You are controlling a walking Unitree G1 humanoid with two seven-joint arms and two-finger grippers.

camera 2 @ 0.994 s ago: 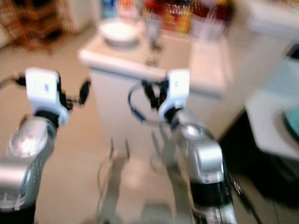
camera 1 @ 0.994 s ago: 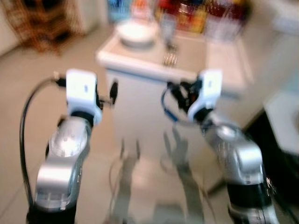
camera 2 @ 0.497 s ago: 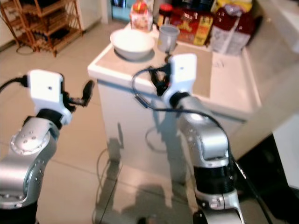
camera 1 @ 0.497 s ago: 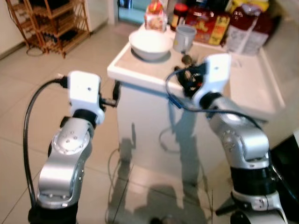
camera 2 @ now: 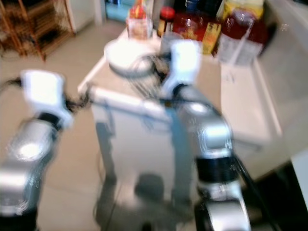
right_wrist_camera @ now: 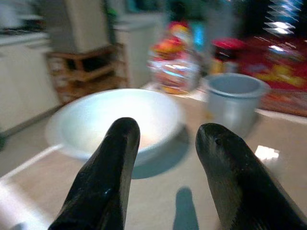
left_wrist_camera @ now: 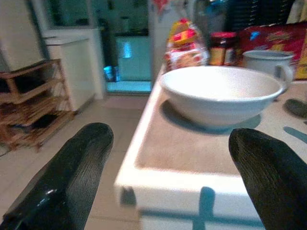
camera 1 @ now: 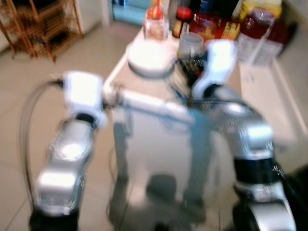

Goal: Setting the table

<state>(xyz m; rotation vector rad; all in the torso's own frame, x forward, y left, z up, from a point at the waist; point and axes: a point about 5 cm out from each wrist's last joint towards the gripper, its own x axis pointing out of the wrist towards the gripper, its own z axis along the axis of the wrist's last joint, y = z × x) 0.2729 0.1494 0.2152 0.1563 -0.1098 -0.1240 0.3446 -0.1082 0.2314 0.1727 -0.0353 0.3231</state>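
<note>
R gripper (right_wrist_camera: pixel 165 167): fingers parted w/ a narrow gap, nothing between them, raised over the counter (left_wrist_camera: pixel 192 153) and aimed at the bowl (right_wrist_camera: pixel 120 122) and the mug (right_wrist_camera: pixel 235 98) beside it. Not touching either yet.

L gripper (left_wrist_camera: pixel 168 177): fingers spread wide, empty, held off the counter's near corner, level w/ the edge; bowl sits straight ahead between the finger lines, still some way in on the top.

Bowl: white, upright, near the counter's front-left corner. Mug just beside it, handle side turned away from the bowl. Behind both: a snack bag (left_wrist_camera: pixel 184 43), a red-lidded jar (left_wrist_camera: pixel 221 47), red packets and bottles along the back. Wooden rack (left_wrist_camera: pixel 33 105) on the floor off to the left.

Change vs half a sec ago: head views have swung and blurred again, counter now closer and more centred, R gripper has come up over the top rather than in front of the edge. That's the robot stepping in, not things moving – bowl, mug sit as they did.

Meaning: approach nearly done, pick not begun. Prob next is settling, then R reaching for bowl or mug; can't tell which. Risk: reaching while the body is still moving, could knock the mug.
</note>
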